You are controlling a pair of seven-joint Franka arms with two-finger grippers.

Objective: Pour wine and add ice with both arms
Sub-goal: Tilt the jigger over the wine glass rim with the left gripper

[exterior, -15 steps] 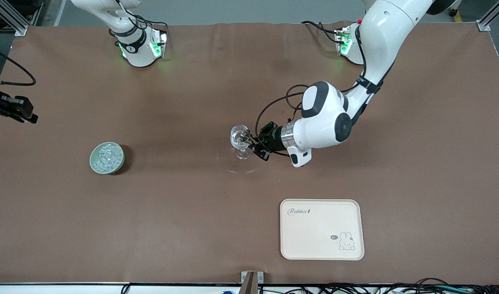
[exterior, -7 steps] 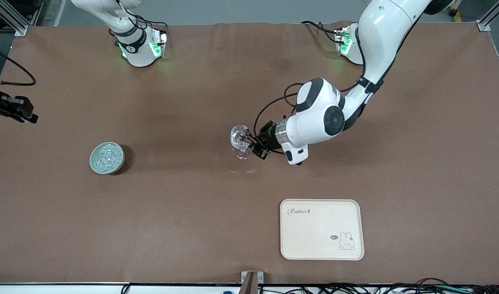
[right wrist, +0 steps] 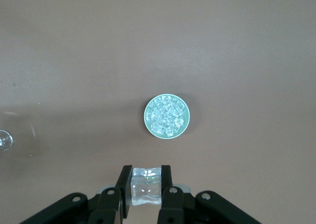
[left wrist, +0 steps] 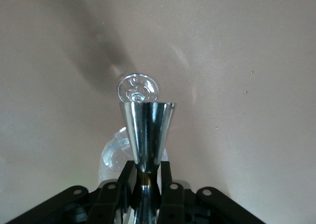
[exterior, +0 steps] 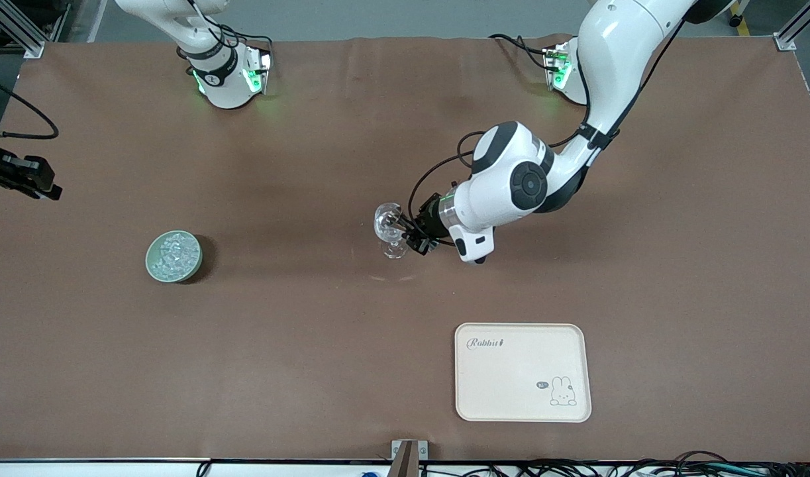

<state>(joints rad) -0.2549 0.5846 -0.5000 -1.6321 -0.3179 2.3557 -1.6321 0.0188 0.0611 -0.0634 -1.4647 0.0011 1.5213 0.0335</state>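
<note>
Left gripper (left wrist: 147, 182) clamps a shiny metal jigger (left wrist: 147, 130) over the clear stemmed glass (exterior: 391, 228), pouring underway, while right gripper (right wrist: 146, 184) grips an ice cube (right wrist: 146, 185), not yet added.

Two glossy white arms (exterior: 510, 185), rounded shells with black joint bands and a round black cap on the left one. Black cables loop off its wrist. Green lights glow at both bases (exterior: 229, 79). Black grippers (right wrist: 145, 187), silver screws showing.
</note>
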